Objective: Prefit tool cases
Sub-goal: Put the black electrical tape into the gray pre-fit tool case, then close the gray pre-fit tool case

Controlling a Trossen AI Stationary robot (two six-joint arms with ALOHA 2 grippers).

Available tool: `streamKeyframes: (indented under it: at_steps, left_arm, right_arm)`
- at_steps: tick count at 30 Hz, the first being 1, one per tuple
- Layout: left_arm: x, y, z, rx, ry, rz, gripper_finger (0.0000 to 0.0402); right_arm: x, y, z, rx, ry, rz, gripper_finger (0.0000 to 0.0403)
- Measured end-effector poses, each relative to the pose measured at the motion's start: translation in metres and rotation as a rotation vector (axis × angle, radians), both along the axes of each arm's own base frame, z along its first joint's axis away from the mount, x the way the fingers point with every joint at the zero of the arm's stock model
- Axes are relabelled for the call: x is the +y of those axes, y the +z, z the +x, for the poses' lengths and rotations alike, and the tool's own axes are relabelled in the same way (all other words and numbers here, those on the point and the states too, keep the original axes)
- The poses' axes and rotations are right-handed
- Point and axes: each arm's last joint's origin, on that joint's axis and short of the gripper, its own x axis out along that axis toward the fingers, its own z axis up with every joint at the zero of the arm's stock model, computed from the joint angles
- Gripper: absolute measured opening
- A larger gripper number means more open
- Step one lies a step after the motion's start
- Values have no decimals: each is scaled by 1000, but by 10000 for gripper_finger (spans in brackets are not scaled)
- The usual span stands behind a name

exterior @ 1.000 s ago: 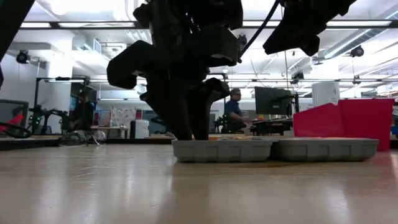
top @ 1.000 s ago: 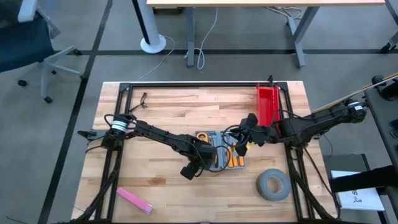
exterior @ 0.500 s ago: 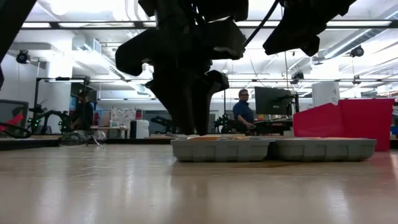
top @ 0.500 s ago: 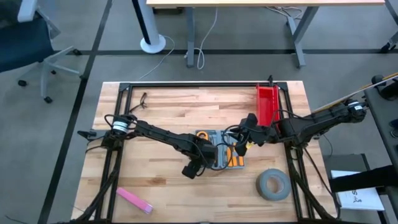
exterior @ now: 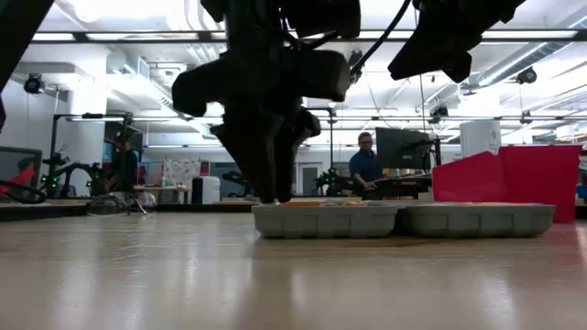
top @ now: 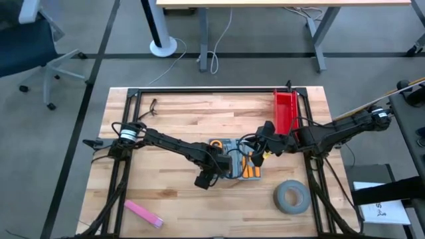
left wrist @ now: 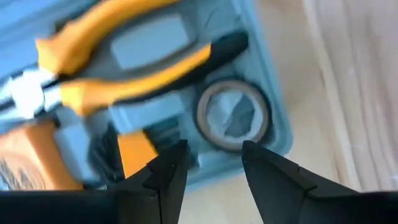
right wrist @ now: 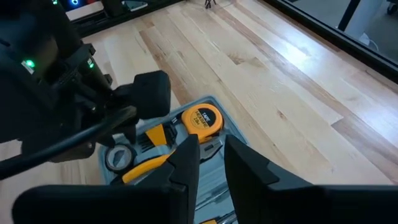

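Observation:
The blue-grey tool case (top: 240,167) lies open and flat on the wooden table near its middle, both halves side by side (exterior: 404,220). It holds orange-handled pliers (left wrist: 124,68), a small roll (left wrist: 233,115) in a round recess and a yellow tape measure (right wrist: 202,119). My left gripper (left wrist: 214,165) points down over the case's left half (top: 216,170), open. Its fingertips stand just above the case's edge beside the roll, with nothing between them. My right gripper (right wrist: 211,152) hangs higher, over the case's right half (top: 255,159), with a narrow gap and nothing in it.
A red bin (top: 286,109) stands at the table's far right, behind the case. A grey tape roll (top: 291,197) lies near the right front. A pink flat piece (top: 144,214) lies at the left front. A black frame runs around the table's edges.
My left gripper has risen slightly off the case's left half and rolled about its own axis, so the low view now shows its fingers at a slightly different angle. The case has stayed in place. My right gripper has kept still.

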Motion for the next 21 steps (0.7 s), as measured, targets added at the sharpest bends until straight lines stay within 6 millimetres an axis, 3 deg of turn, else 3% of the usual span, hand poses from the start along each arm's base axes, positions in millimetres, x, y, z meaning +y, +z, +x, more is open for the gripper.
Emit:
streamKeyframes:
  at_steps: [13,21]
  left_arm:
    - [8,1,-9,101,182,-1,140]
    - [22,12,-14,86,372,-32,146]
  right_arm:
    - [0,0,0,-1,1,0,80]
    - [1,-2,0,13,1,-2,68]
